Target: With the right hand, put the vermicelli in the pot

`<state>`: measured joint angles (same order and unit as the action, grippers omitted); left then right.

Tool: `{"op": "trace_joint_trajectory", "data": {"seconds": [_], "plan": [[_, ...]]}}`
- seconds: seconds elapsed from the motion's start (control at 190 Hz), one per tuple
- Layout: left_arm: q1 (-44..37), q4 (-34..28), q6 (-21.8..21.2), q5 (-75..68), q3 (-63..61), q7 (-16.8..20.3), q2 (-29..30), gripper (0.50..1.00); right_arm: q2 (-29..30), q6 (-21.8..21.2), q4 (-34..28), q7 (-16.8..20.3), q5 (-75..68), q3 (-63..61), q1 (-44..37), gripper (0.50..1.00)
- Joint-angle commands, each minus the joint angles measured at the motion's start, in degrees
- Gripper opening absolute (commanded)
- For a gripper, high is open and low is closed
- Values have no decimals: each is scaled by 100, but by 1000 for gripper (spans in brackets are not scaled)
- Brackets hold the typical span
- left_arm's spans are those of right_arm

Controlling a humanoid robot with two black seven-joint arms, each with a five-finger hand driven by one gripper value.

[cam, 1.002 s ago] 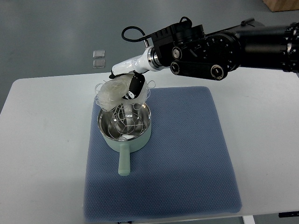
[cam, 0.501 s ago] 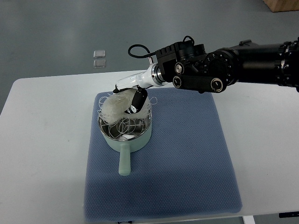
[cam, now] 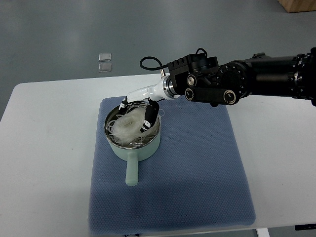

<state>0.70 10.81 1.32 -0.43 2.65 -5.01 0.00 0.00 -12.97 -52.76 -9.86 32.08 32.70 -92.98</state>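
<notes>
Broadly, the white counter (cam: 44,148) filled most of the top view, with grey floor beyond its far edge. A blue textured mat (cam: 197,168) lay across the middle of the counter, reaching almost to the near edge.

From the right edge came the right arm (cam: 256,81), black and bulky, with a black cable looped above the wrist and a white forearm section narrowing toward the hand. The right hand (cam: 143,111) reached down over the far rim of the pot and its tips dipped into the bowl.

The pot (cam: 148,148), pale green outside and shiny metal inside, stood on the far left part of the mat, its stubby handle pointing toward the near edge of the counter.

The vermicelli (cam: 127,126), a whitish translucent nest, sat inside the pot, filling the left and middle of the bowl, with loose loops of strand lying against the metal wall. The fingers (cam: 149,114), dark-tipped, pressed against the right side of the bundle; they looked spread apart and were letting go of the noodles, though the strands hid exactly where each tip ended.

Two small clear square pieces (cam: 104,61) lay on the floor beyond the far edge of the counter, one just behind the other, well apart from everything else.
</notes>
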Motion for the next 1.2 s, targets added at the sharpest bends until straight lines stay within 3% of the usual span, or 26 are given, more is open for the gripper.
{"op": "trace_joint_trajectory", "data": {"seconds": [0.0, 0.264, 0.374, 0.559, 0.748, 0.886, 1.007, 1.197], "plan": [[0, 0, 0, 0, 8, 0, 0, 1000, 0, -39, 2, 2, -18, -89, -53, 926], [0, 9, 0, 0, -1, 0, 0, 1000, -9, -180, -7, -7, -79, -1003, -273, 926], [0, 18, 0, 0, -10, 0, 0, 1000, -659, -180, -7, -16, -79, -1680, -115, 926], [0, 35, 0, -9, -28, 0, 0, 1000, -1696, -136, -7, -104, -580, -3348, 1159, 928], [0, 35, 0, 0, -36, 0, 0, 1000, -2118, 75, 2, -367, -1055, -5449, 2846, 926], [0, 35, 0, -9, -45, 0, 0, 1000, -1951, 225, 2, -482, -1266, -7155, 3981, 926], [0, 35, 0, -9, -45, 0, 0, 1000, -1354, 286, 28, -570, -1670, -8429, 4973, 928], [0, 44, 0, -9, -54, -9, 0, 1000, -827, 286, 301, -789, -1758, -9273, 5563, 928]]}}
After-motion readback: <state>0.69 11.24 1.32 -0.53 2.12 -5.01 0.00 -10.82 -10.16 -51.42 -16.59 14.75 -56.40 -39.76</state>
